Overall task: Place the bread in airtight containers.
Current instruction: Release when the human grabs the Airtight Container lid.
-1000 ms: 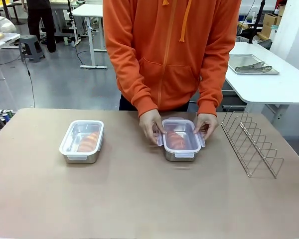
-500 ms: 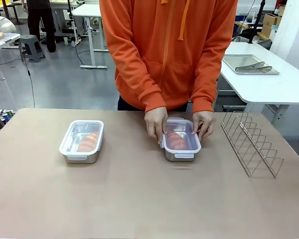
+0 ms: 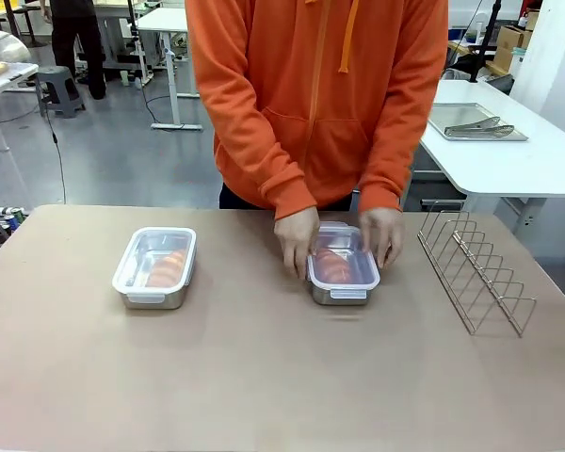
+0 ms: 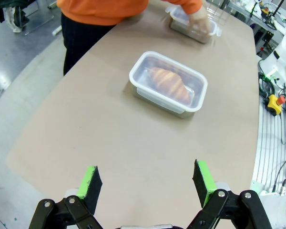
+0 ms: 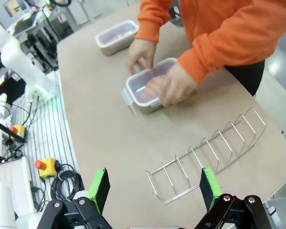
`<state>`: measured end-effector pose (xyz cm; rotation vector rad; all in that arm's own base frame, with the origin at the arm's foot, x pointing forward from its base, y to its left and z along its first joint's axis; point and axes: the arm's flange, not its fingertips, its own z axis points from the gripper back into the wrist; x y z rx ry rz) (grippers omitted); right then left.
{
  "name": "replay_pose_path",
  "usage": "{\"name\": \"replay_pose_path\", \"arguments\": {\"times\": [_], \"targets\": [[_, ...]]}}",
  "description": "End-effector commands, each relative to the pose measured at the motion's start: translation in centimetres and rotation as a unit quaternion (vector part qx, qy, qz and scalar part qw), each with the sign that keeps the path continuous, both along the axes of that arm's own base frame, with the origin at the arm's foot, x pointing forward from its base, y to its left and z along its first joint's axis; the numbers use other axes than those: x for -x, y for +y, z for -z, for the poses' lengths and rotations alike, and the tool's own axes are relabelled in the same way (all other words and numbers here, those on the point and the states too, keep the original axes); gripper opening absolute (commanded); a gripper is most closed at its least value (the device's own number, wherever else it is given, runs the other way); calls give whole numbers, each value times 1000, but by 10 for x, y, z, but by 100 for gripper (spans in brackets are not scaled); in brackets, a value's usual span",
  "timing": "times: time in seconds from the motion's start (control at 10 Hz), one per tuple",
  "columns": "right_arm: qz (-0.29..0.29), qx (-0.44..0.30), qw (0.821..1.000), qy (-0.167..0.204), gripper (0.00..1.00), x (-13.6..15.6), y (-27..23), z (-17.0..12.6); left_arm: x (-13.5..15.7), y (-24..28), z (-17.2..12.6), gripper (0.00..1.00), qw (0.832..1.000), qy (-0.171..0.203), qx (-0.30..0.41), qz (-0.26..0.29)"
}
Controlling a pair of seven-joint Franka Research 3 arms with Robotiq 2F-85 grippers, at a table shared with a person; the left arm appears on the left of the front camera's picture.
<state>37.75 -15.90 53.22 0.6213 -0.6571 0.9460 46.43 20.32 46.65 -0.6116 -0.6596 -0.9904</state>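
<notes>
The brown table spans the lower two thirds of the front view. A person in an orange hoodie stands at its far edge, upper centre of the frame. The wire rack stands at right of centre, well apart from both containers. A flat metal tray with tongs lies on a white side table at upper right. The left container sits at left of centre with its clear lid on and one croissant visible through it; nothing touches it. The right container sits just right of centre, also lidded, with the second croissant visible through the lid. One hand of the person presses on its left side and the other hand on its right side, partly hiding the long edges of the lid. In the left wrist view, the left gripper stands at bottom centre with jaws spread wide and nothing between them, above bare table, the nearer lidded container at upper centre of the frame. In the right wrist view, the right gripper stands at bottom centre, jaws likewise spread and empty, with the rack at lower right and the hand-covered container at centre.
</notes>
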Motion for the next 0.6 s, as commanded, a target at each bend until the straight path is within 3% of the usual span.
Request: {"name": "replay_pose_path", "arguments": {"times": [0.0,0.5], "targets": [[-3,-6,1000,-3,100,0,-2,-3,0,-3,-3,100,1000,6,-5,-4],[-3,-6,1000,-3,100,0,-2,-3,0,-3,-3,100,1000,6,-5,-4]]}}
